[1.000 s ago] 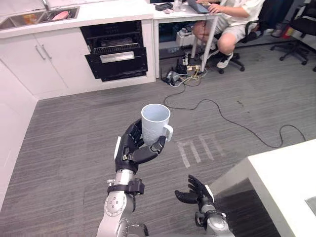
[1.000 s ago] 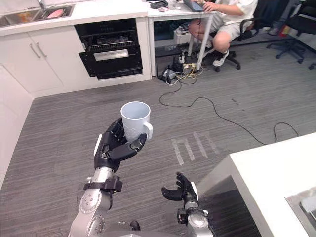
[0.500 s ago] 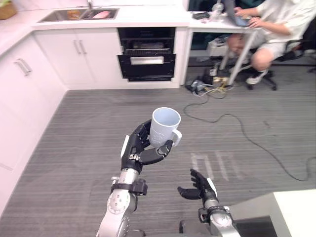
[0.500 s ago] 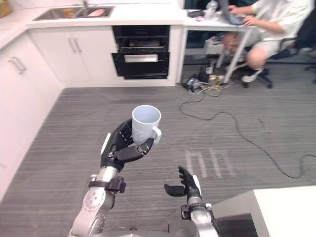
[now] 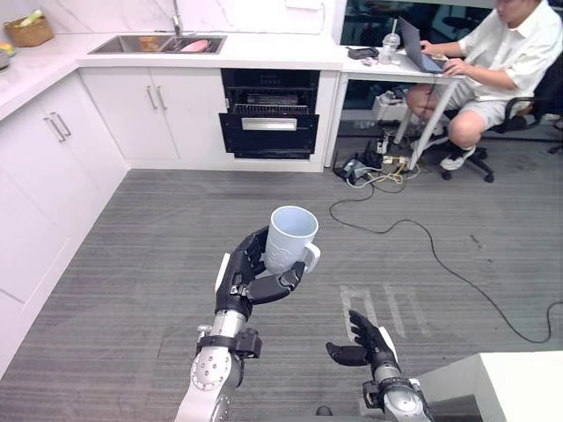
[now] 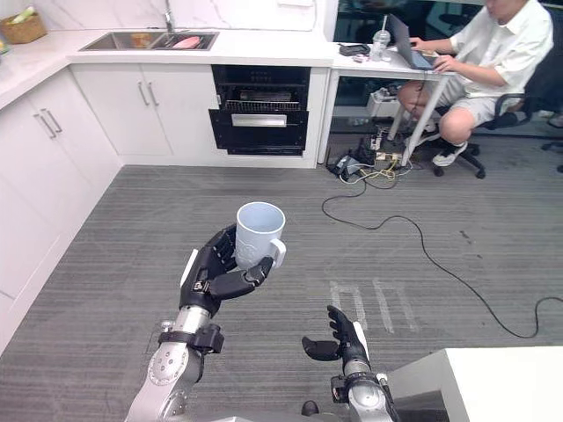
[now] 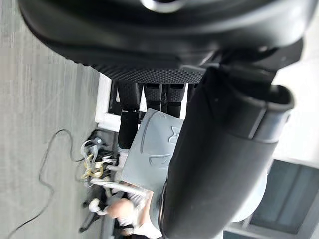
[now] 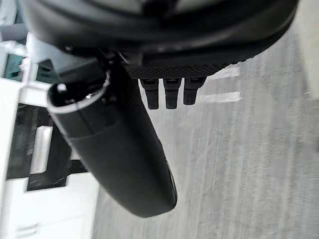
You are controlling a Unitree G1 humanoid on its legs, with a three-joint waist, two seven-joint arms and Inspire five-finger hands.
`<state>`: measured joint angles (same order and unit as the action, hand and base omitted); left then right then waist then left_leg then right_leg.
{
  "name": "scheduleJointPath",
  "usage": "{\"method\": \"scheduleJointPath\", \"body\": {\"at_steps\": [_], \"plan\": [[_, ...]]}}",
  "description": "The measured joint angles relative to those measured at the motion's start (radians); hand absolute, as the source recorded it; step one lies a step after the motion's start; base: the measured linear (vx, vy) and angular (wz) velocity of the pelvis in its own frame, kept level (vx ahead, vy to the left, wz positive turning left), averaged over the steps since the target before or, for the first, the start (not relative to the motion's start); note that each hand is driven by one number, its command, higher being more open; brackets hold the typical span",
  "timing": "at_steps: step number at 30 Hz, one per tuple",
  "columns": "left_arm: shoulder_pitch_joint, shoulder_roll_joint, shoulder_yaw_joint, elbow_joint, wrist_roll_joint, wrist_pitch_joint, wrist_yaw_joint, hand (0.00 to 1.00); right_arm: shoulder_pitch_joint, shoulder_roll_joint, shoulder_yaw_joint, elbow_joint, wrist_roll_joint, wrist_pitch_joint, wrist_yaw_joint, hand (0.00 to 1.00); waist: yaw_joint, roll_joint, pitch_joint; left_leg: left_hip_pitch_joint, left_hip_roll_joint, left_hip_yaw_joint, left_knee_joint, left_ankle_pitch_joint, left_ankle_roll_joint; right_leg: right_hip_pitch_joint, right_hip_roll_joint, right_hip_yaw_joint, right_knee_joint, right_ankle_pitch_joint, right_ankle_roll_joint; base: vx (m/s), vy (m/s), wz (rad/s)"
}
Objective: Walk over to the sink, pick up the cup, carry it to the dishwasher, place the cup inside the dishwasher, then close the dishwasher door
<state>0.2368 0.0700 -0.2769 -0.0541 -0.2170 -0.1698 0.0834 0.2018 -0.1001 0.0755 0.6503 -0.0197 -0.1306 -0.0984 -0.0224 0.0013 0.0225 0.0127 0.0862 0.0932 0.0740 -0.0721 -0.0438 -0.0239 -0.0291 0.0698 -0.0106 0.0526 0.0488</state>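
Cup [image 5: 290,239], pale and upright with its mouth up, sits in the left hand [image 5: 249,280], whose dark fingers and thumb wrap round its lower body, above the grey floor [image 5: 132,264]. The right hand [image 5: 365,347] hangs lower and nearer, fingers loosely spread, holding nothing. Well beyond, the dark dishwasher [image 5: 269,114] shows its rack. The sink [image 5: 158,43] lies to its left, and a seated person [image 5: 506,61] works at a desk [image 5: 387,63] to its right.
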Motion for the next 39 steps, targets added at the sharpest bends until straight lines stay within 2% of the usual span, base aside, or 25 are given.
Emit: {"method": "scheduleJointPath", "body": {"at_steps": [5,9,13,15,17,19,22,25,28,30,32,33,34,35,36,37,38,39], "plan": [[-0.003,-0.011,0.002,0.11,-0.023,0.019,0.0,0.3,0.008,0.001,-0.031,0.085,0.032,0.018,-0.025,0.9,-0.02,0.007,0.003,0.005,0.005,-0.034,-0.026,0.017,-0.009,0.038,-0.003,-0.048,-0.061,0.019,-0.009,0.02,-0.024,0.24],[-0.002,-0.009,0.013,0.125,-0.055,0.032,0.0,0.3,-0.007,0.013,-0.059,0.089,0.039,0.022,-0.047,0.9,-0.015,0.01,0.003,0.021,0.006,-0.074,-0.091,0.061,-0.017,0.05,0.003,-0.093,-0.067,0.018,-0.013,0.02,-0.052,0.33],[0.001,-0.005,0.017,0.13,-0.059,0.032,0.003,0.3,-0.037,0.024,-0.069,0.08,0.039,0.022,-0.058,0.9,0.0,0.011,0.004,0.021,0.007,-0.114,-0.098,0.074,-0.021,0.069,0.001,-0.135,-0.067,0.014,-0.017,-0.04,-0.019,0.31],[0.0,-0.01,0.02,0.13,-0.06,0.031,0.004,0.3,-0.038,0.029,-0.069,0.043,0.039,0.02,-0.062,0.9,0.009,0.015,0.017,-0.031,0.002,-0.151,-0.037,0.05,-0.026,0.061,-0.003,-0.167,-0.045,-0.008,-0.012,-0.12,-0.015,0.46],[0.001,-0.015,0.028,0.128,-0.06,0.032,0.005,0.3,-0.04,0.028,-0.069,0.021,0.039,0.019,-0.064,0.9,0.011,0.024,0.034,-0.07,0.001,-0.161,0.021,0.014,-0.026,0.05,-0.004,-0.19,-0.019,-0.03,-0.023,-0.12,-0.003,0.48],[0.001,-0.018,0.035,0.123,-0.06,0.031,0.006,0.3,-0.045,0.024,-0.072,0.005,0.039,0.019,-0.079,0.9,0.013,0.031,0.057,-0.094,0.04,-0.05,0.044,0.006,-0.023,0.031,-0.016,-0.226,0.028,-0.059,-0.022,-0.08,-0.009,0.54],[0.001,-0.024,0.035,0.12,-0.06,0.031,0.007,0.3,-0.058,0.017,-0.081,-0.002,0.039,0.019,-0.099,0.9,0.029,0.035,0.07,-0.115,0.066,0.062,0.06,0.01,0.001,-0.009,-0.044,-0.252,0.1,-0.102,-0.009,0.01,0.006,0.35],[0.002,-0.026,0.035,0.11,-0.06,0.031,0.007,0.3,-0.066,0.018,-0.097,-0.029,0.043,0.019,-0.106,0.9,0.036,0.035,0.074,-0.118,0.055,0.085,0.067,0.022,0.011,-0.019,-0.063,-0.26,0.13,-0.122,0.016,0.09,0.055,0.14],[0.002,-0.024,0.036,0.073,-0.064,0.03,0.008,0.3,-0.09,0.02,-0.097,-0.07,0.049,0.019,-0.107,0.9,0.039,0.028,0.079,-0.111,0.022,0.107,0.083,-0.012,0.007,-0.042,-0.106,-0.238,0.182,-0.155,0.042,0.16,0.118,-0.1],[0.001,-0.022,0.03,0.049,-0.079,0.03,0.008,0.3,-0.101,0.029,-0.094,-0.075,0.047,0.018,-0.107,0.9,0.036,0.011,0.088,-0.105,-0.009,0.12,0.145,-0.087,0.02,-0.052,-0.16,-0.221,0.282,-0.226,0.075,0.2,0.174,-0.1],[-0.001,-0.018,0.013,0.043,-0.079,0.029,0.007,0.3,-0.103,0.031,-0.093,-0.074,0.047,0.019,-0.106,0.9,0.035,-0.001,0.092,-0.084,-0.036,0.127,0.161,-0.125,0.03,-0.083,-0.199,-0.2,0.394,-0.26,0.096,0.25,0.185,-0.03],[-0.001,-0.01,-0.001,0.04,-0.079,0.03,0.005,0.3,-0.101,0.037,-0.093,-0.074,0.047,0.019,-0.105,0.9,0.028,-0.005,0.095,-0.061,-0.058,0.12,0.161,-0.146,0.04,-0.143,-0.228,-0.18,0.554,-0.258,0.097,0.27,0.196,0.12],[-0.002,-0.005,-0.009,0.035,-0.079,0.03,0.005,0.3,-0.1,0.044,-0.094,-0.074,0.047,0.019,-0.105,0.9,0.023,-0.013,0.099,-0.045,-0.071,0.11,0.16,-0.154,0.042,-0.162,-0.242,-0.169,0.624,-0.255,0.098,0.38,0.223,0.32],[0.0,0.004,-0.021,0.028,-0.078,0.03,0.003,0.3,-0.093,0.053,-0.094,-0.074,0.047,0.021,-0.106,0.9,0.016,-0.028,0.109,-0.004,-0.084,0.093,0.159,-0.169,0.05,-0.212,-0.251,-0.124,0.781,-0.207,0.096,0.29,0.116,0.41],[0.002,0.013,-0.027,0.028,-0.078,0.03,0.005,0.3,-0.082,0.058,-0.089,-0.075,0.046,0.021,-0.103,0.9,0.008,-0.024,0.111,0.019,-0.076,0.077,0.159,-0.185,0.052,-0.252,-0.232,-0.098,0.871,-0.189,0.082,0.38,0.094,0.52],[0.001,0.022,-0.029,0.025,-0.078,0.03,0.005,0.3,-0.074,0.066,-0.081,-0.077,0.041,0.021,-0.099,0.9,0.006,-0.015,0.11,0.041,-0.06,0.053,0.152,-0.201,0.053,-0.283,-0.182,-0.093,0.894,-0.271,0.061,0.31,0.044,0.45],[-0.003,0.024,-0.025,0.021,-0.078,0.029,0.007,0.3,-0.075,0.067,-0.075,-0.079,0.037,0.021,-0.099,0.9,0.004,-0.016,0.109,0.052,-0.055,0.046,0.144,-0.205,0.049,-0.302,-0.157,-0.097,0.882,-0.296,0.048,0.48,0.016,0.44],[-0.016,0.028,-0.024,0.02,-0.078,0.026,0.012,0.3,-0.077,0.066,-0.069,-0.085,0.035,0.021,-0.098,0.9,0.006,-0.016,0.11,0.076,-0.046,0.032,0.115,-0.209,0.046,-0.345,-0.112,-0.11,0.842,-0.326,0.018,0.42,-0.015,0.45]]}}
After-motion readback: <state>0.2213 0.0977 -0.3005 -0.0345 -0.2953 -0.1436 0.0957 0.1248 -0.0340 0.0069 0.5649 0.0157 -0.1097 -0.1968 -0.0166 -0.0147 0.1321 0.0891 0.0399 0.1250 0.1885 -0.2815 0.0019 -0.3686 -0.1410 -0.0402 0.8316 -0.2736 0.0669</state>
